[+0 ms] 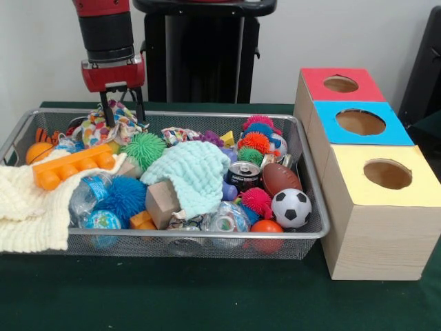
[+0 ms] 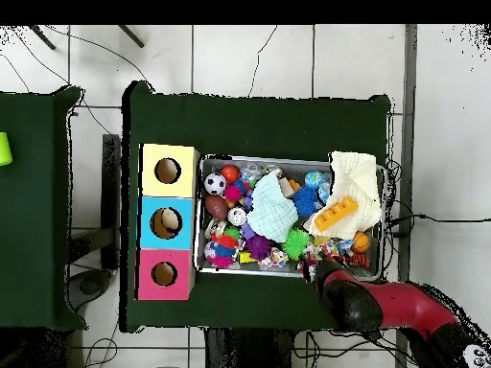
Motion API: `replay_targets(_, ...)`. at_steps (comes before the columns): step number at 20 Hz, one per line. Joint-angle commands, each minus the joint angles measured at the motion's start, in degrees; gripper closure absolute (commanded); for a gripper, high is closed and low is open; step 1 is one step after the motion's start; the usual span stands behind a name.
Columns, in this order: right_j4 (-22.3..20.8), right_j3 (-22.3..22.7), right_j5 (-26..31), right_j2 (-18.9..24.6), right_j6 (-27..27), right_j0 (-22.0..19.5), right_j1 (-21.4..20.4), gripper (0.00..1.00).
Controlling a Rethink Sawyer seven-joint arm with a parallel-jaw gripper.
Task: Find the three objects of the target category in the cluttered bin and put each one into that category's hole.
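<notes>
Fingers (image 1: 106, 110) hang apart, two dark prongs w/ a clear gap and some cloth between them; gripper (image 1: 122, 110) sits over the far corner of the wire bin (image 1: 207, 236), tips down at a multicolour patterned cloth (image 1: 110, 126), possibly touching it, hard to say from the front view. Overhead view shows the red-black arm (image 2: 384, 302) reaching in over the bin edge nearest the base. Bin contents: soccer ball (image 1: 291, 207) at the near corner by the boxes, w/ an american football (image 1: 280, 178) just behind it and an orange ball (image 1: 266, 227) just beside it; drink can (image 1: 243, 175) next to the football; mint knit cloth (image 1: 196, 172) mid-bin, partly over a wooden block (image 1: 162, 202); green spiky ball (image 1: 145, 148), blue spiky ball (image 1: 125, 196), pink spiky ball (image 1: 257, 201); orange toy brick (image 1: 72, 165) resting on a cream knit cloth (image 1: 27, 210) that drapes over the bin's end. Beside the bin, three wooden boxes in a row, each w/ a round hole on top: yellow-topped box (image 1: 382, 207) nearest the camera, blue-topped box (image 1: 358, 123) in the middle, red-topped box (image 1: 337, 84) farthest. All on a green table (image 1: 172, 296).
</notes>
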Motion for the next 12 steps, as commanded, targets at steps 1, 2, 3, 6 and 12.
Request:
replay_targets(1,-4.05,0.16,-2.25,-1.03,0.89,-2.29,2.41,0.00)
replay_targets(2,-4.13,0.19,-2.32,-1.05,0.93,-2.36,2.39,0.00)
replay_targets(3,-4.18,0.16,-2.30,-1.00,0.86,-2.46,2.52,0.00)
replay_targets(6,-4.31,0.42,-2.63,-1.22,1.17,-2.42,2.45,0.00)
replay_targets(12,-5.49,-0.55,-3.84,-3.14,2.35,-0.52,2.88,0.00)
